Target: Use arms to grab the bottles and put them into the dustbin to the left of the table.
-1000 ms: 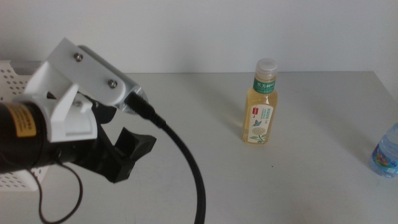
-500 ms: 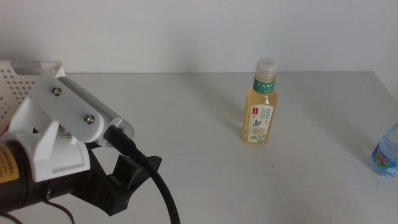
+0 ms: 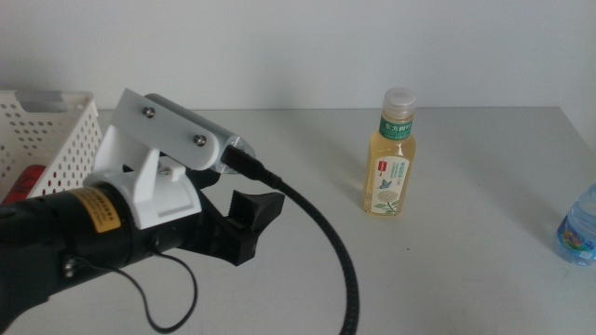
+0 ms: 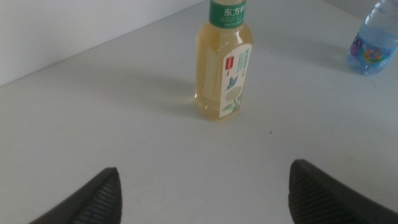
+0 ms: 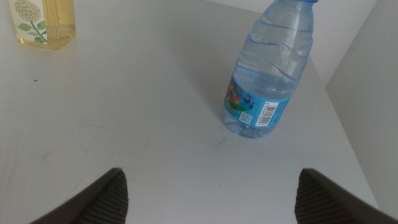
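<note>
Two bottles stand on the bench (image 3: 484, 270): yellow tea bottle (image 3: 389, 156) upright mid-bench, water bottle (image 3: 579, 228) at the far right edge. Left gripper (image 4: 202, 193) faces the tea, jaws wide, holding nothing. Right gripper (image 5: 211, 196) wide too, near the water. Dustbin (image 3: 56, 140) waits left, something red inside.

- The tea bottle (image 4: 224, 59) carries a green neck band with white Chinese characters, 东方树叶 (clearest in the left wrist view).
- Below that band, its pale front label has a small red tag with print too small to read.
- The water bottle (image 5: 270, 71) has a blue label with a barcode on a white patch; its digits are unreadable.
- The left arm (image 3: 65, 244) bears a yellow sticker (image 3: 100, 210) with illegible dark print.
</note>
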`<state>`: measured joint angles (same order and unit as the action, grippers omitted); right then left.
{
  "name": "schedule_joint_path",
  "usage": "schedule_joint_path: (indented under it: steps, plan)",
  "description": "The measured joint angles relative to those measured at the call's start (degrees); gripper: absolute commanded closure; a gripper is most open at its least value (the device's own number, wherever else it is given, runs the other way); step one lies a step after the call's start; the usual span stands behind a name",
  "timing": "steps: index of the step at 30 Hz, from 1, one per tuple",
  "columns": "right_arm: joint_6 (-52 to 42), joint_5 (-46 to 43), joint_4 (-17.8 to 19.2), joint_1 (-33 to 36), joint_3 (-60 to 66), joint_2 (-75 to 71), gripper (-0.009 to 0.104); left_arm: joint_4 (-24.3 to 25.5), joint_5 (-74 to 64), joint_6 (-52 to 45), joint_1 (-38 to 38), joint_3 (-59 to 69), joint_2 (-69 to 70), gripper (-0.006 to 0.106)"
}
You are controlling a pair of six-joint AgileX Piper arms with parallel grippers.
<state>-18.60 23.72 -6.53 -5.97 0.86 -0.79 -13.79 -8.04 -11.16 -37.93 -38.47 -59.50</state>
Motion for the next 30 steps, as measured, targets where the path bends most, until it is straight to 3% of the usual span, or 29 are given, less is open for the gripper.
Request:
schedule_joint_path:
  steps: [18,30]
  plan:
    - [0.00,0.00,0.00,0.00,0.00,0.00,0.010,-2.44,26.88,0.00,-10.85,-9.94,-30.12,0.011]
    - [0.00,0.00,0.00,0.00,0.00,0.00,0.010,-3.07,38.34,0.21,-11.78,-16.68,-43.83,0.011]
